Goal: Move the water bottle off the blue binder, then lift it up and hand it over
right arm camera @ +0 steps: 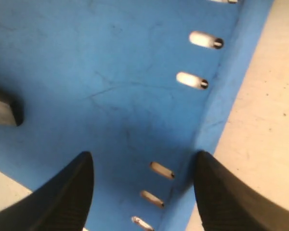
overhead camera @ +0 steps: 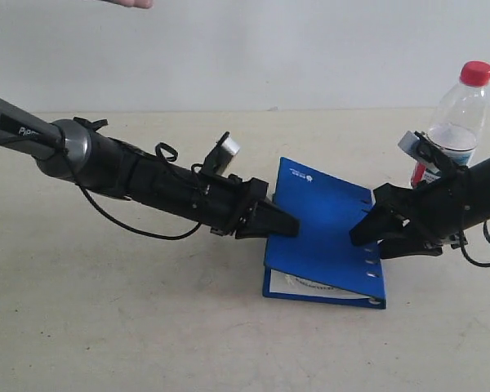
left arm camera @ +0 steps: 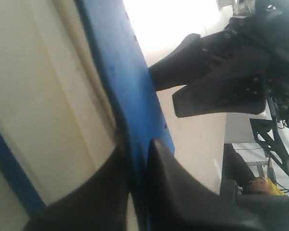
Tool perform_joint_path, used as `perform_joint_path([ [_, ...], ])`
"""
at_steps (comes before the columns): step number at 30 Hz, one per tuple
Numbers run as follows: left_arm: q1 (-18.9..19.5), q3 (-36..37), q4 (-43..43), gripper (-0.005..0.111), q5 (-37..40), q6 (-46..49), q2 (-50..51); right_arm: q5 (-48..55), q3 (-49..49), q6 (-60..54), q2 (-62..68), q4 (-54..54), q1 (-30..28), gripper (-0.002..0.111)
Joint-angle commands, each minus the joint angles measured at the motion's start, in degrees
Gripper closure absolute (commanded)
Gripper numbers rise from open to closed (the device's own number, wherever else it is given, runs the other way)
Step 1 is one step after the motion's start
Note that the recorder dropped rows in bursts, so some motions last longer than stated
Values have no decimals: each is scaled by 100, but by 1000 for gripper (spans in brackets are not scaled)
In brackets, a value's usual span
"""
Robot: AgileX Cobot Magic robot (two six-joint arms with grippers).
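One edge of the blue binder (overhead camera: 322, 229) sits pinched in left jaws; right jaws open.

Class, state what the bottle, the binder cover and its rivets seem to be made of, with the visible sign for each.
The bottle looks like clear glossy plastic: it is see-through. The binder cover seems to be smooth blue plastic or coated board, faintly scuffed. The rivets are probably bright metal: they glint.

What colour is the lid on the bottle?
Red. The cap of the water bottle shows best in the exterior view.
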Motion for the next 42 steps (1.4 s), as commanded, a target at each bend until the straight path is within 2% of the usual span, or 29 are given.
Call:
perform_joint_path([
  [1, -104, -36, 465, 102, 24, -206, -18, 482, -28, -121, -26, 274, 49, 55],
  [4, -104, -36, 427, 100, 128, -206, -18, 482, -28, -99, -26, 358, 49, 55],
  [6, -104, -36, 399, 94, 128, -206, -18, 493, -28, -99, -26, 367, 49, 55],
  [8, -104, -36, 399, 82, 128, -206, -18, 493, -28, -99, -26, 367, 49, 55],
  [12, -104, -36, 315, 48, 88, -386, -18, 493, -28, -99, -26, 367, 49, 55],
  [14, -115, -36, 203, 37, -49, -458, -18, 495, -28, -99, -26, 380, 49, 55],
  [15, -115, -36, 163, 36, -126, -481, -18, 495, -28, -99, -26, 380, 49, 55],
  [17, -115, -36, 75, 39, -337, -481, -18, 495, -28, -99, -26, 404, 49, 55],
  [19, -115, -36, -14, 49, -486, -481, -18, 495, -28, -99, -26, 404, 49, 55],
  [24, -101, -36, -112, 100, -512, -445, -18, 495, -28, -99, -26, 404, 49, 55],
  [29, 56, -36, 1, 102, -337, -160, -18, 495, -28, -185, -26, 404, 49, 54],
  [33, 326, -36, 98, 102, 978, 528, -18, 450, -28, -192, -26, 404, 49, 54],
  [42, 735, 54, 339, 102, 980, 664, -180, -332, -28, -302, -26, 319, 49, 54],
])
